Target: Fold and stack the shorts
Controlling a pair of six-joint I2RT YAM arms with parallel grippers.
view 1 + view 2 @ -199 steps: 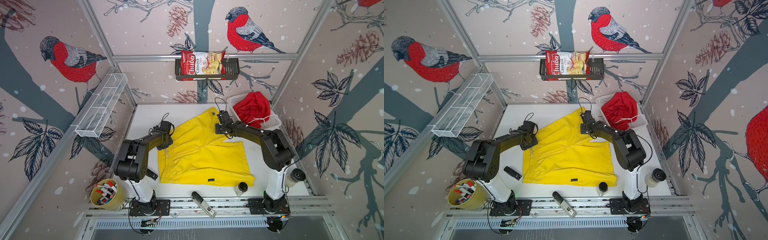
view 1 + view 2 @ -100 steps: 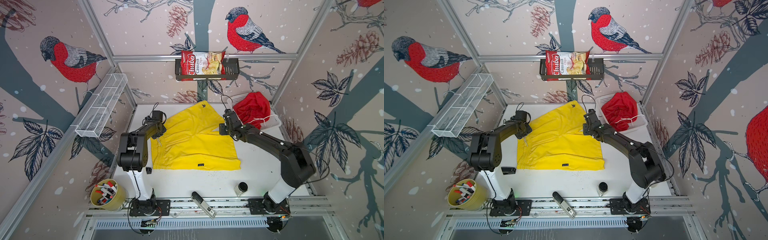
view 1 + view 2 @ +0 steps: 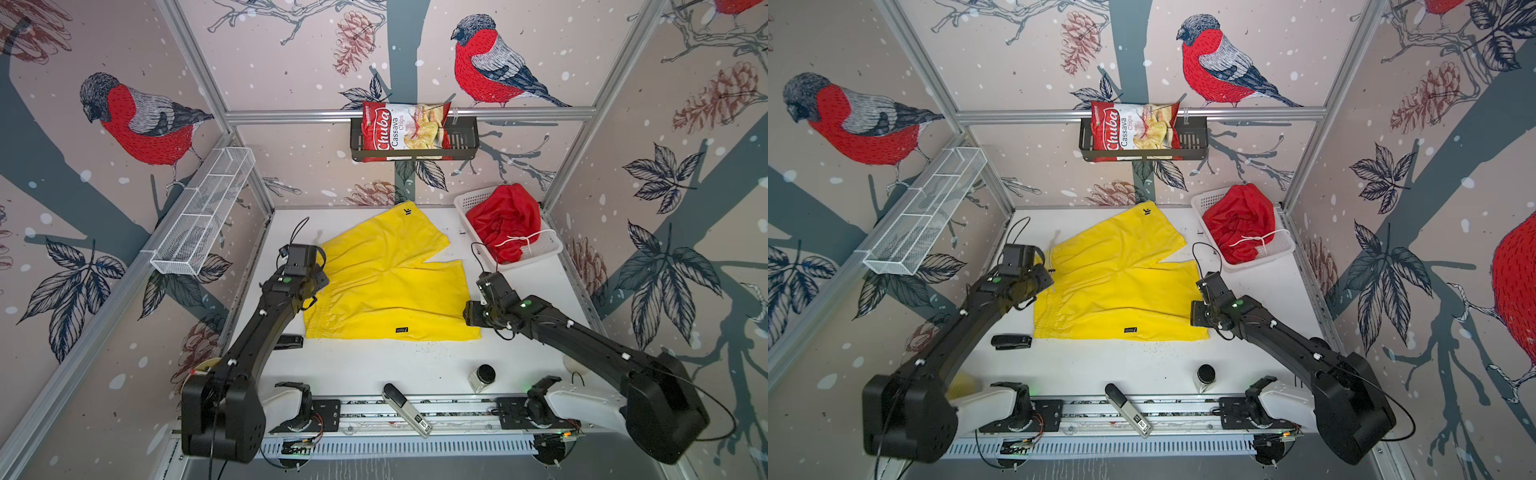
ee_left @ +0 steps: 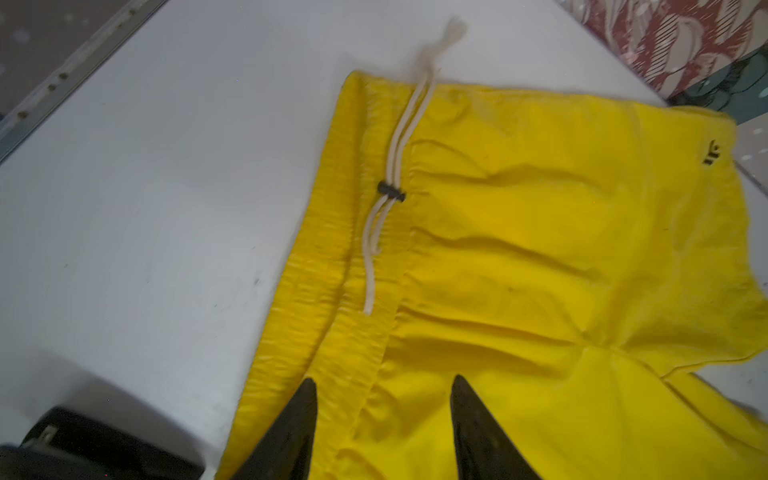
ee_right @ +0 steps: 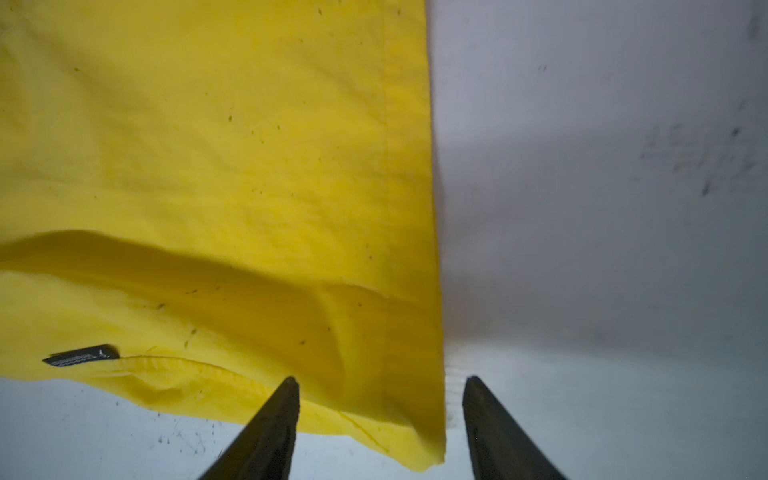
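Starting fold of yellow shorts point(image 3: 390, 291), we judged; both jaws half open, empty: waistband point(image 4: 328, 270) under left jaws, hem corner point(image 5: 411, 415) between right jaws. Next needed: pinch, fold.

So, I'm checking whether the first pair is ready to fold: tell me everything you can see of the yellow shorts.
The yellow shorts are thin, creased fabric, spread flat on the white table, legs splayed rightward. The gathered waistband carries a white drawstring with a black toggle; one leg bears a small black tag. The open left pincer stands over the waistband, the open right pincer astride a hem corner; contact is unclear.
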